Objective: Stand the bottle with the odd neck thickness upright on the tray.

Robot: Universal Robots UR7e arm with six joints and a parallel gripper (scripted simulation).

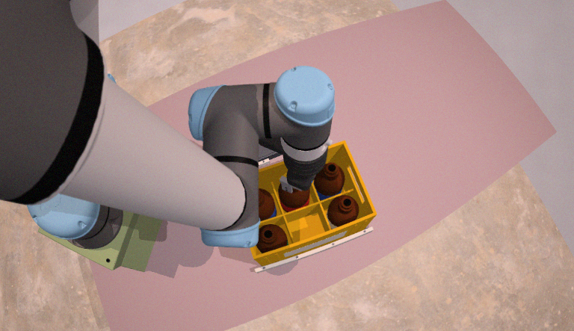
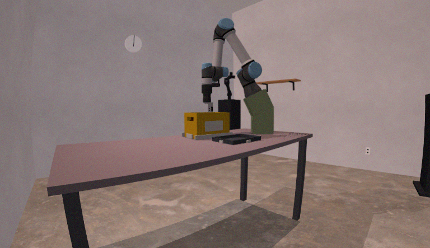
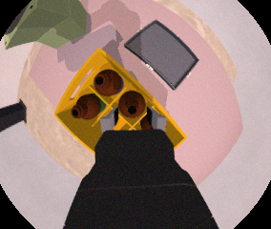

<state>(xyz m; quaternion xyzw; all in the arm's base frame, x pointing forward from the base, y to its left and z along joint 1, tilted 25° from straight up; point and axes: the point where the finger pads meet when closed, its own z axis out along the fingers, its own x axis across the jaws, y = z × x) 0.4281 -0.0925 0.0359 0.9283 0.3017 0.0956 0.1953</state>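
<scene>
Gripper wide open, nothing held, hanging right above the middle back bottle in the crate. All five bottles stand in the crate. Tray sits just beside the crate on the table.

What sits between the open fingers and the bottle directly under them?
Nothing. In the wrist view the fingers flank the bottle in the crate, with only air between; the gripper is open and empty.
</scene>
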